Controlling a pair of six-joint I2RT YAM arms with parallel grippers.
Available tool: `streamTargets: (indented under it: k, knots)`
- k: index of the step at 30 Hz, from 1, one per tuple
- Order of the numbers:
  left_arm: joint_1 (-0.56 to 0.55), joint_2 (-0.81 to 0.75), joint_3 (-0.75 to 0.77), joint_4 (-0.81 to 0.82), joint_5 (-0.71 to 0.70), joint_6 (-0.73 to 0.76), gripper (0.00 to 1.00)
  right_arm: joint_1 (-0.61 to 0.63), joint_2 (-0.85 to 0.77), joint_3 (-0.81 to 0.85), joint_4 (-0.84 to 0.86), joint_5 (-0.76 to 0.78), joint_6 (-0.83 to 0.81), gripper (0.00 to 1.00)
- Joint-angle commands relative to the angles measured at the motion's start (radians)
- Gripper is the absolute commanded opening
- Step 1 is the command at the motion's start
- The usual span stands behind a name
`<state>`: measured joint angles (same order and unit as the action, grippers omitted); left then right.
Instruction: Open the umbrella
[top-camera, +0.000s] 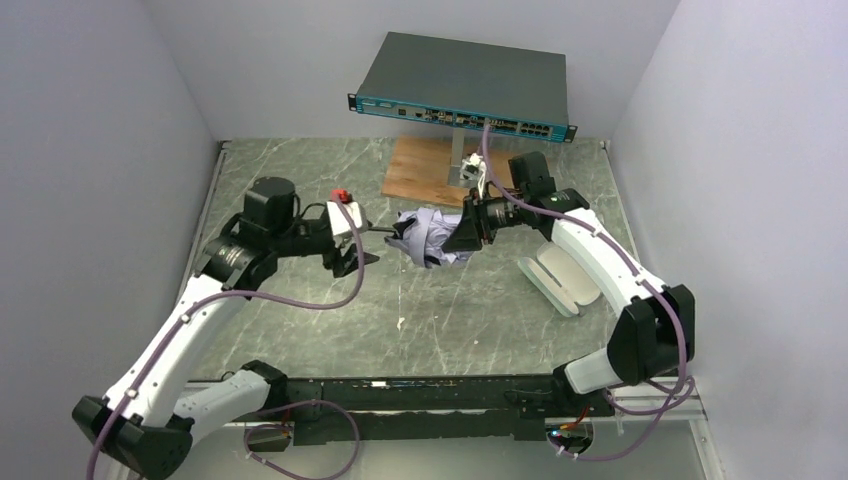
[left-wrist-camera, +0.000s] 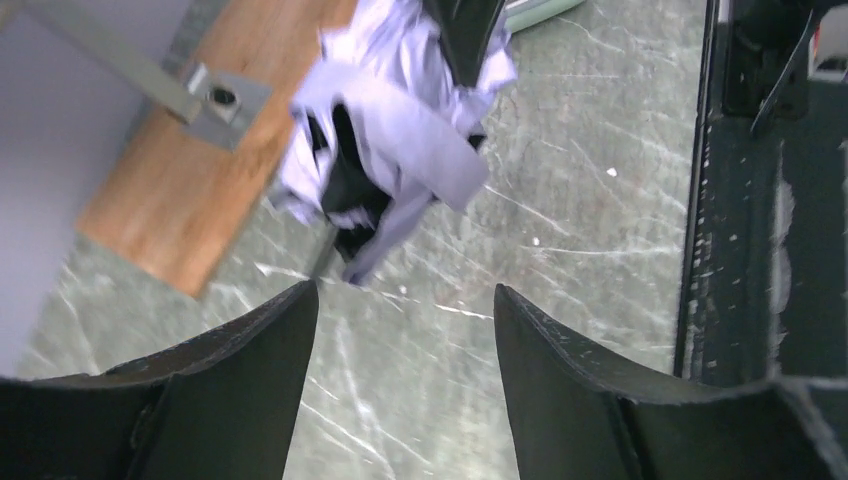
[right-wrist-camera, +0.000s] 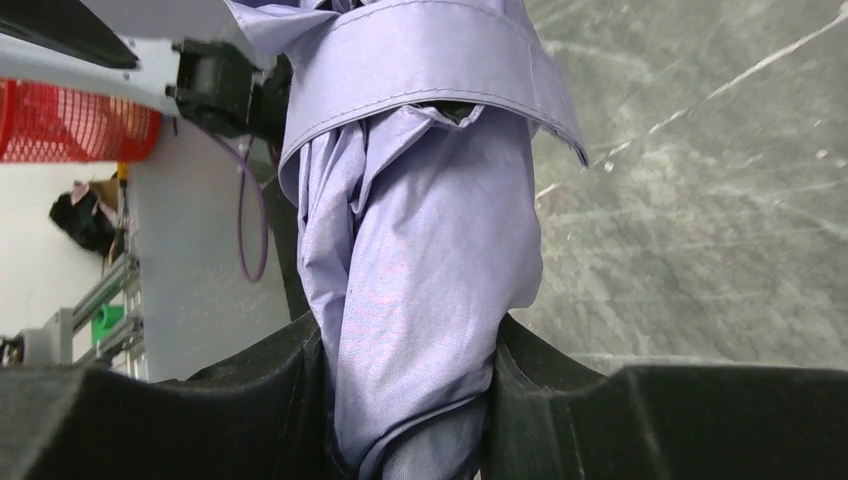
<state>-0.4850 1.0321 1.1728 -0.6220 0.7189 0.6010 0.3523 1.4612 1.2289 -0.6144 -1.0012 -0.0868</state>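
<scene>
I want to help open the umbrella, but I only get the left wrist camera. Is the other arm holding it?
Observer: Yes. The right wrist view shows the right gripper shut on the umbrella, cloth squeezed between its fingers.
Operator: Where's the stick part? I just see cloth.
Observer: From the top, a thin black shaft pokes out of the bundle toward your left gripper.
Operator: What's behind it?
Observer: A flat dark network switch, raised over the wooden board at the back.
</scene>
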Motion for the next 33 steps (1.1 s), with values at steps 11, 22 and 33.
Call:
streamTargets:
  k: [11, 22, 33]
  knots:
    - [0.293, -0.14, -0.164, 0.516, 0.11, -0.987, 0.79, 0.297, -0.413, -0.247, 0.79, 0.667, -0.24, 0.0]
    - [0.481, -0.052, -0.08, 0.815, 0.035, -1.455, 1.0, 0.43, -0.407, -0.288, 0.997, 0.894, -0.336, 0.0]
    - [0.507, 0.011, -0.058, 0.879, -0.079, -1.646, 0.93, 0.549, -0.335, -0.263, 1.083, 0.975, -0.413, 0.0]
